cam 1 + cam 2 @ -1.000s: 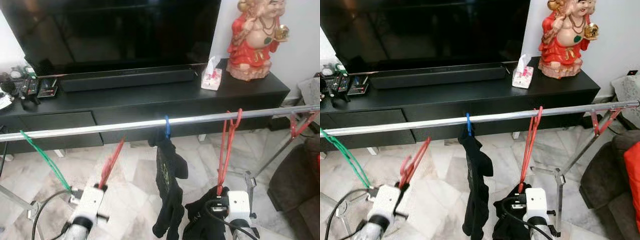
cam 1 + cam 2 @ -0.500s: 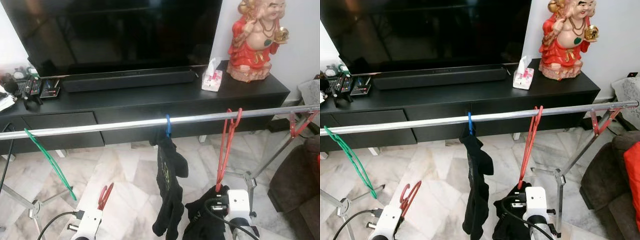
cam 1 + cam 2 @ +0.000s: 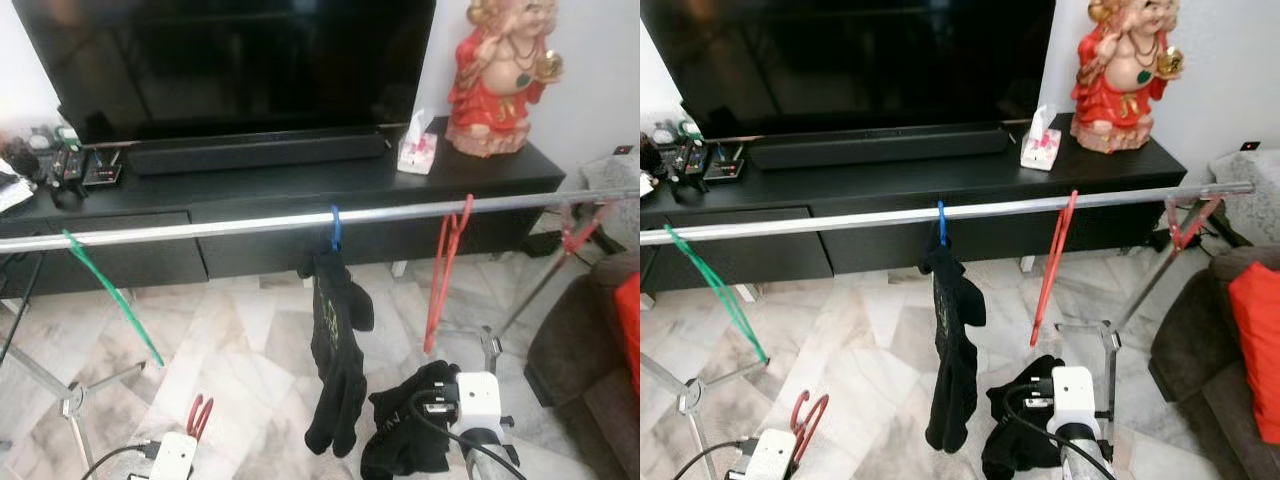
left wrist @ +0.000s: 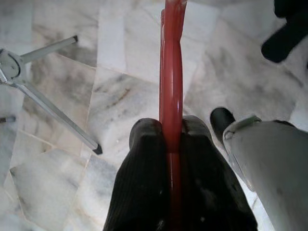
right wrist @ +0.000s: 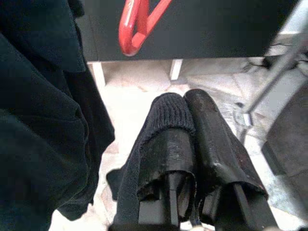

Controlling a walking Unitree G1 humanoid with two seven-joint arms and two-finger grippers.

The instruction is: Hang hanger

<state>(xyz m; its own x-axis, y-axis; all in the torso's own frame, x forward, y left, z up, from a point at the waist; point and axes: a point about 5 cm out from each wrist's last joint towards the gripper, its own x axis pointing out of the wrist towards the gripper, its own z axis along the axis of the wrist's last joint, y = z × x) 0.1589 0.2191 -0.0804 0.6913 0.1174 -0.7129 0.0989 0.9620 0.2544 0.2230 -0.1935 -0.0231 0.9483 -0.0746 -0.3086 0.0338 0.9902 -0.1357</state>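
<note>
Lowered since earlier: left pincer [image 4: 172,144] now sits far under the silver metal rail [image 3: 250,222], clamped on a thin red plastic hanger [image 4: 171,77]. Right pincer [image 5: 185,115] pinches black cloth garment [image 3: 405,430]; just ahead hangs another red hanger [image 3: 445,270]. Hanging not done; lift-and-hook remains.

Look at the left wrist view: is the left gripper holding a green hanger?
No. The left gripper is shut on a red hanger; the green hanger hangs on the rail.
</note>
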